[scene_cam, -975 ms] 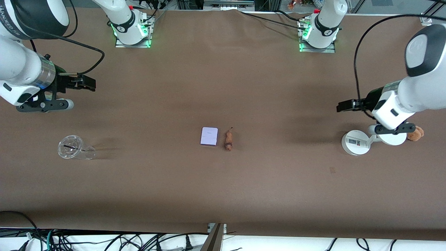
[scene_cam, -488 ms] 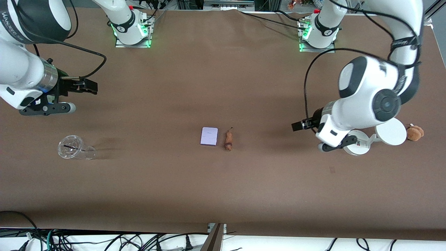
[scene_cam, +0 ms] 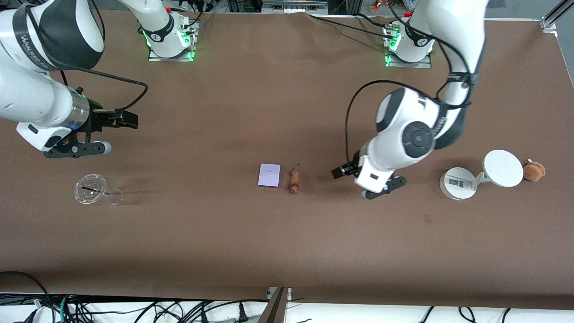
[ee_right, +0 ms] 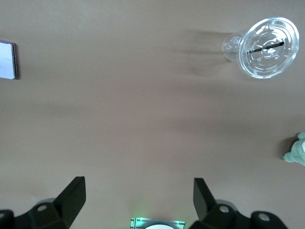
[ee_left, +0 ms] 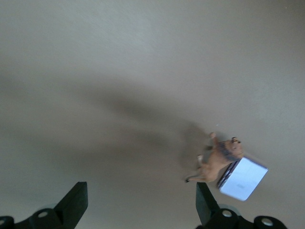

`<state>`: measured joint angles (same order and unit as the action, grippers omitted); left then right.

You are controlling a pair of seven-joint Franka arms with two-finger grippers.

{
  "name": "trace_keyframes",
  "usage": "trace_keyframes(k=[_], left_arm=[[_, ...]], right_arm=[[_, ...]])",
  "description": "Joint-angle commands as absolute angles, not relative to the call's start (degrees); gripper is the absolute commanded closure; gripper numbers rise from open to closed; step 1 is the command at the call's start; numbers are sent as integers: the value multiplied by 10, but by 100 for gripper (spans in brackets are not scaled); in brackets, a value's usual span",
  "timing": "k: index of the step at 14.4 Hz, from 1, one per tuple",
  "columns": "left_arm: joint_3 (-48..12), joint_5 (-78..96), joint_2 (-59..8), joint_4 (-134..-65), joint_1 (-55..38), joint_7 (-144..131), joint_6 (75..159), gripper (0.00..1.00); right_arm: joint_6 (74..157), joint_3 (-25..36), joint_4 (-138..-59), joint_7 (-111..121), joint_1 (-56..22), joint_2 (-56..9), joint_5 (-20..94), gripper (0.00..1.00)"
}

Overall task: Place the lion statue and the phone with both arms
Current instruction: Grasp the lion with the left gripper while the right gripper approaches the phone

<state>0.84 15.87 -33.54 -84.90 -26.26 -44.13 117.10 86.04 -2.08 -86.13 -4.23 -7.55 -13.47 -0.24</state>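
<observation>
Front view: phone (scene_cam: 269, 175) and lion statue (scene_cam: 294, 180) lie side by side mid-bench, well clear of every edge. Phone looks flat, stiff, slick: pinch across its edges. Lion looks light, rigid: take the body, not the thin tail. Left gripper (scene_cam: 344, 170) near lion, fingers open; right gripper (scene_cam: 127, 118) over right arm's end, fingers open.

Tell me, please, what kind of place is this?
Probably a robotics lab: two arms bolted to a brown-covered table, loose cables along its edge, and test props such as a phone and clear cup.
</observation>
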Motion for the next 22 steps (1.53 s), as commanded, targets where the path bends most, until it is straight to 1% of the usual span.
trace_keyframes(k=[1,3,7,9,10,11,12,14,16,20,21,22], left_arm=[[18,167,-401,-781,-301,-506,1199,0],[18,165,-435,-762,-328,-521,1234,0],[24,160,-475,-723,-369,-574,1244,0],[24,159,-501,-693,-372,-577,1245,0],[27,157,-517,-672,-383,-577,1245,0],[43,139,-530,-651,-401,-577,1245,0],[49,116,-541,-644,-413,-570,1245,0],[47,70,-553,-643,-417,-535,1259,0],[48,68,-554,-648,-417,-502,1261,0],[47,68,-564,-648,-416,-448,1261,0],[47,69,-565,-648,-416,-437,1261,10],[47,68,-565,-649,-416,-436,1261,24]], right_arm=[[863,-22,-852,-52,-76,-145,5,0],[874,-22,-852,-52,-76,-155,5,0],[888,-22,-853,-52,-76,-166,5,0],[896,-22,-853,-52,-76,-170,6,0],[897,-22,-853,-52,-76,-174,6,0],[903,-22,-854,-52,-76,-176,6,0],[910,-22,-854,-53,-76,-182,6,0],[928,-22,-854,-53,-77,-195,8,0],[956,-22,-854,-53,-81,-212,15,0],[986,-22,-855,-84,-99,-235,15,0],[993,-22,-855,-85,-105,-239,15,0],[1001,-22,-855,-85,-107,-247,15,0]])
